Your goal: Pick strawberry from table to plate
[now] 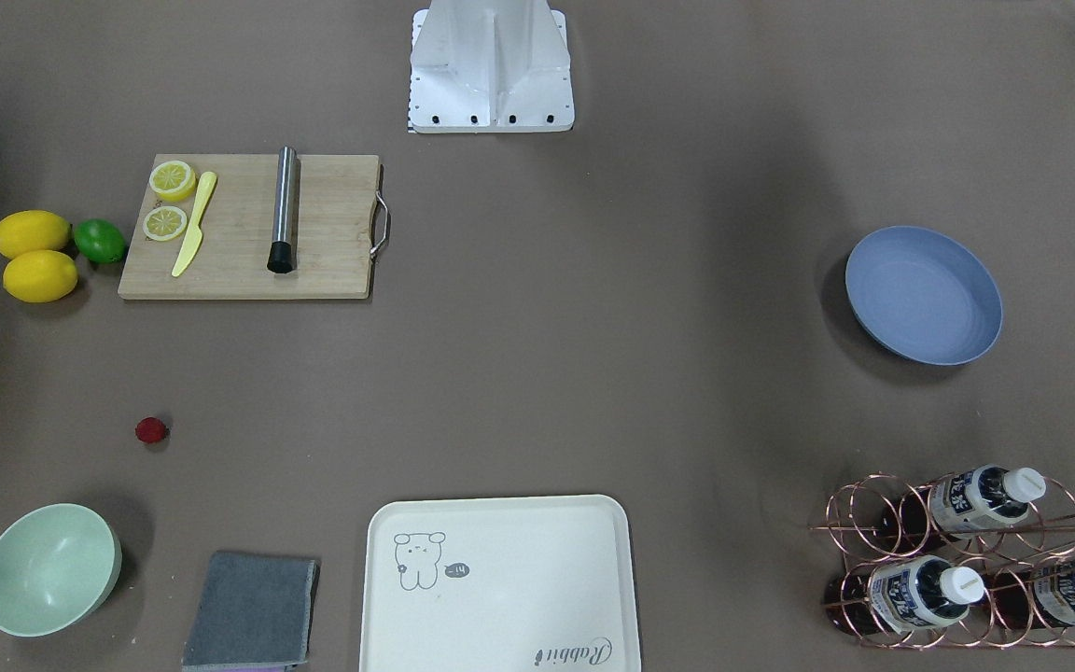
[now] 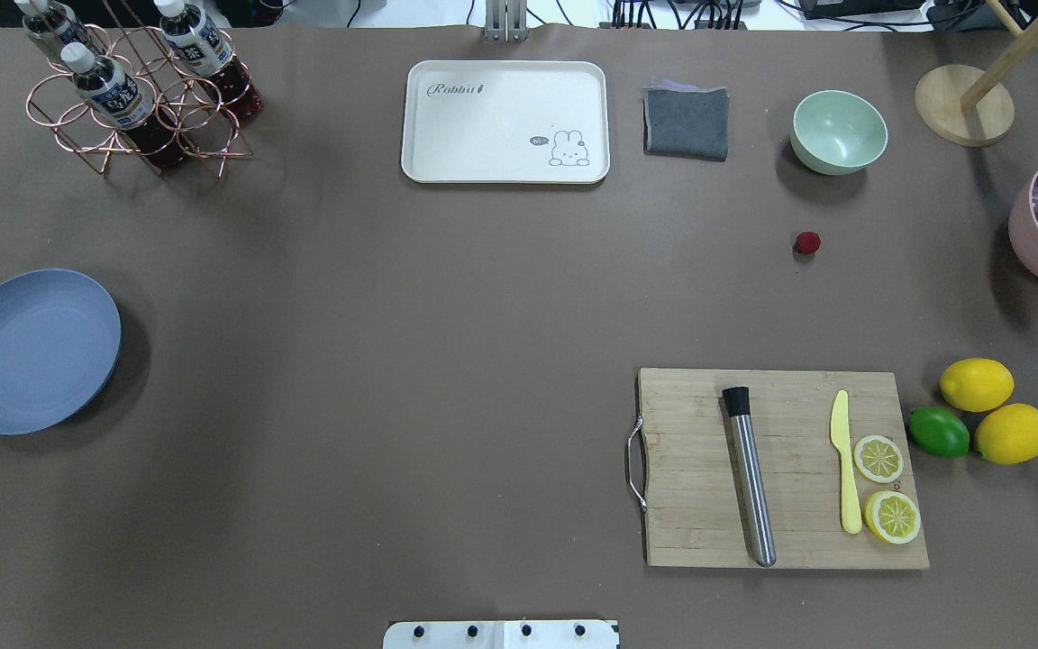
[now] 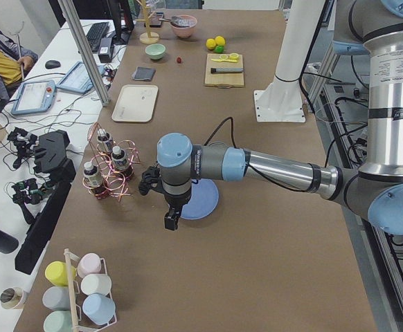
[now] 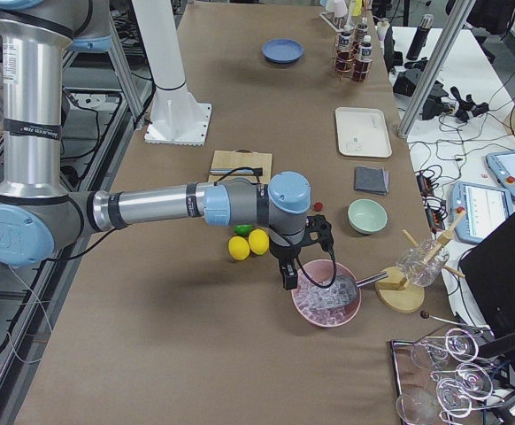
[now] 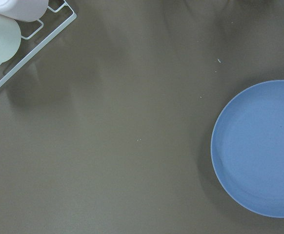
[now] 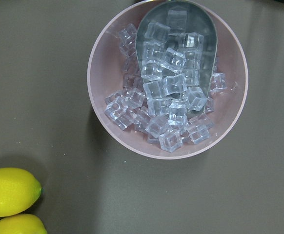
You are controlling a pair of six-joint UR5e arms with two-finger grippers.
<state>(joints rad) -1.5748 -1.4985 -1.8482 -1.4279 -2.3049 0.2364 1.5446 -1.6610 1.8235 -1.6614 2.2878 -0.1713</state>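
The small dark-red strawberry (image 1: 151,430) (image 2: 807,242) lies alone on the brown table (image 2: 393,315), between the mint-green bowl and the cutting board. The blue-grey plate (image 1: 923,294) (image 2: 30,350) (image 5: 259,148) sits empty at the table's other end. My left gripper (image 3: 170,220) shows only in the exterior left view, hanging above the table by the plate's rim. I cannot tell whether it is open or shut. My right gripper (image 4: 288,277) shows only in the exterior right view, over the rim of a pink ice bowl. Its state cannot be told either.
A cutting board (image 2: 780,467) carries a steel muddler, a yellow knife and lemon slices, with two lemons (image 2: 977,384) and a lime (image 2: 938,432) beside it. A mint bowl (image 2: 839,132), grey cloth (image 2: 687,122), cream tray (image 2: 505,122), bottle rack (image 2: 136,90) and pink ice bowl (image 6: 167,78) line the table's edges.
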